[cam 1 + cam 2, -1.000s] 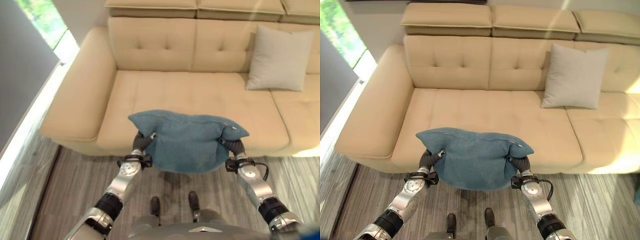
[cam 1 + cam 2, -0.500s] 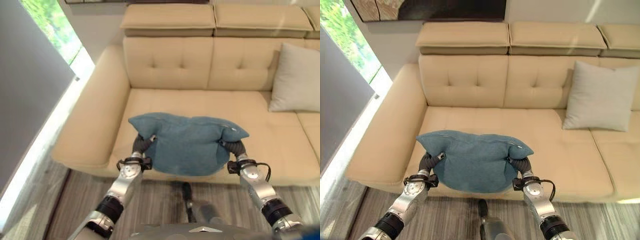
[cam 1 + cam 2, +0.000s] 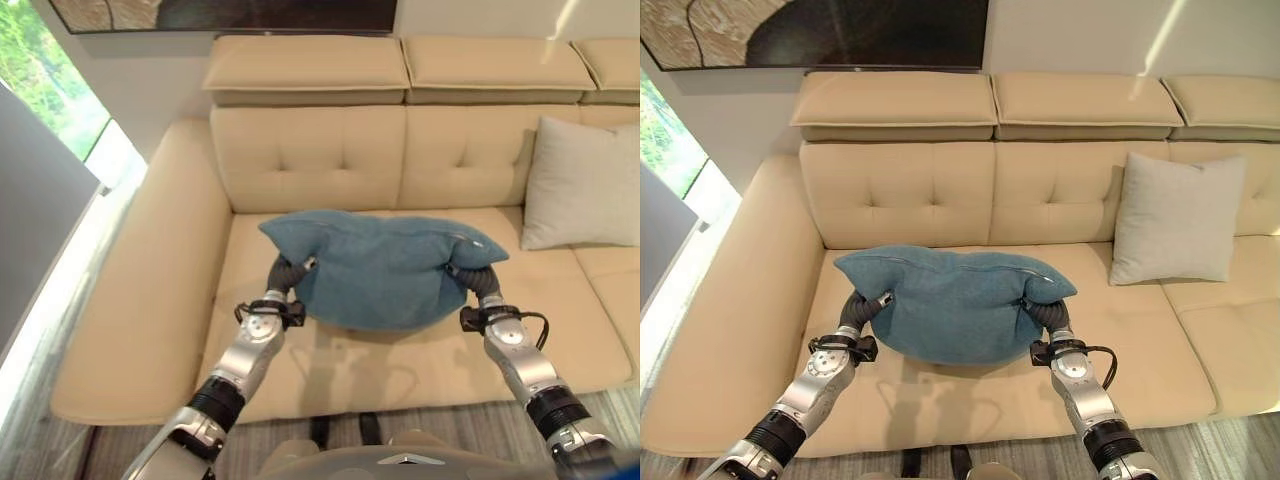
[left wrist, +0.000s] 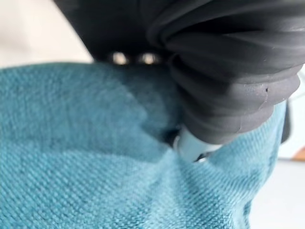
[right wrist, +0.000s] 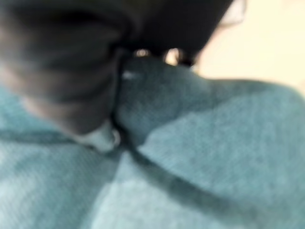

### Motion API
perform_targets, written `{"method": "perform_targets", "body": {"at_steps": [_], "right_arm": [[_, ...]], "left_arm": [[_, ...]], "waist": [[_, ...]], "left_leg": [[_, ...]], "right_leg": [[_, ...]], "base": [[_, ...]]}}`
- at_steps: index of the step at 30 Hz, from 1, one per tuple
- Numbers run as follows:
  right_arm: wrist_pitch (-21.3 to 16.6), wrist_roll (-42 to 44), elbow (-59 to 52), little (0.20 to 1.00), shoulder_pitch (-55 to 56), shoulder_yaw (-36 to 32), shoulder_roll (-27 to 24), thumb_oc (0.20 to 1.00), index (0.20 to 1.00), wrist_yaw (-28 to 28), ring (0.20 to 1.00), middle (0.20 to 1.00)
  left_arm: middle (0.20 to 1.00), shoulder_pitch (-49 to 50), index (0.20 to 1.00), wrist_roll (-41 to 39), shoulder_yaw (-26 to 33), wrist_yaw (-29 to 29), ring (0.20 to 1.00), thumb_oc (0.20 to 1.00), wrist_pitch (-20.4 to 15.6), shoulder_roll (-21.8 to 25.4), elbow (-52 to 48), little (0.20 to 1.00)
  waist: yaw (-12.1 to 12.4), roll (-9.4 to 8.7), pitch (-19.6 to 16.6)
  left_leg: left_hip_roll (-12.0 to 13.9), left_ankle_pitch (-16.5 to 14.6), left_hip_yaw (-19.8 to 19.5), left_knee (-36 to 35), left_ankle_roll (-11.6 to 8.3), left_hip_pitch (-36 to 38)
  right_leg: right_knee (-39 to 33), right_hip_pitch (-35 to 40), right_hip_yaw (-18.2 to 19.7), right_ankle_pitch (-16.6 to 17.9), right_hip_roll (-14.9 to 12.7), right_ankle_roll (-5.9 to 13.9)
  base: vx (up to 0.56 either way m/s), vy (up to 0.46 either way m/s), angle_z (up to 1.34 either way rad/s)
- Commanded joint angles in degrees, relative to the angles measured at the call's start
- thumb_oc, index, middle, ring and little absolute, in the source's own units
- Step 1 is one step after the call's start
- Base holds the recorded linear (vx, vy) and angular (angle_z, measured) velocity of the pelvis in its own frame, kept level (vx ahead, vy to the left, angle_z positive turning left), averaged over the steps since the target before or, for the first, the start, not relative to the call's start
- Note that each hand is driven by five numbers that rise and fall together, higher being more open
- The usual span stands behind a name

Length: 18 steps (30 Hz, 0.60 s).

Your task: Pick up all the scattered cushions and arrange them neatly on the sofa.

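Placement is the step in hand: left hand (image 3: 290, 272) and right hand (image 3: 470, 278), fingers pinching the fabric, hold the teal woven cushion (image 3: 385, 265) above the beige tufted sofa (image 3: 310, 160) seat, needing lowering against its backrest.

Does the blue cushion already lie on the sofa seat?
No, the blue cushion hangs above the sofa seat between the left hand and right hand.
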Motion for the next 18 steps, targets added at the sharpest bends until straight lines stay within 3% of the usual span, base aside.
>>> {"method": "perform_targets", "body": {"at_steps": [1,8,15,18], "right_arm": [[-5.83,-1.93,-6.41,0.2,-5.57,-0.17,1.76,0.2,0.2,0.05,0.2,0.2],[-5.54,-3.72,-5.58,0.2,-17.65,1.48,-0.53,0.2,0.2,-3.29,0.2,0.2],[-4.63,-0.38,5.12,0.2,-42.54,8.29,-4.53,0.2,0.2,-7.26,0.2,0.2],[-4.48,0.22,8.21,0.2,-46.9,9.89,-5.37,0.2,0.2,-7.75,0.2,0.2]], "left_arm": [[0.2,-8.5,0.2,4.06,-4.08,-0.96,0.2,0.2,-4.95,-4.21,-4.93,0.2],[0.2,-20.55,0.2,6.02,-3.34,3.47,0.2,0.2,-5.01,-3.33,-2.62,0.2],[0.2,-42.96,0.2,2.01,-6.55,9.2,0.2,0.2,-7.13,-1.36,8.11,0.2],[0.2,-46.9,0.2,1.46,-7.4,9.75,0.2,0.2,-7.4,-0.78,10.61,0.2]], "waist": [[1.65,-0.08,-3.87],[1.45,0.49,-3.09],[1.64,0.63,0.01],[1.95,0.39,0.34]], "left_leg": [[1.49,-4.06,3.12,0.63,-2.64,4.95],[1.83,-4.41,4.03,0.63,-3.01,3.27],[2.39,-0.44,3.45,0.63,-3.74,-9.76],[2.42,0.44,2.89,0.63,-3.84,-12.18]], "right_leg": [[2.82,-1.55,0.2,-0.09,-1.91,5.87],[0.3,-2.71,-0.16,1.35,-2.44,6.71],[1.08,-16.41,-0.3,4.88,-1.39,7.26],[1.72,-18.93,-0.49,5.22,-1.34,7.24]], "base": [[0.0,0.0,0.0],[-0.02,-0.007,0.0],[-0.18,-0.044,-0.04],[-0.04,-0.036,-0.01]]}}
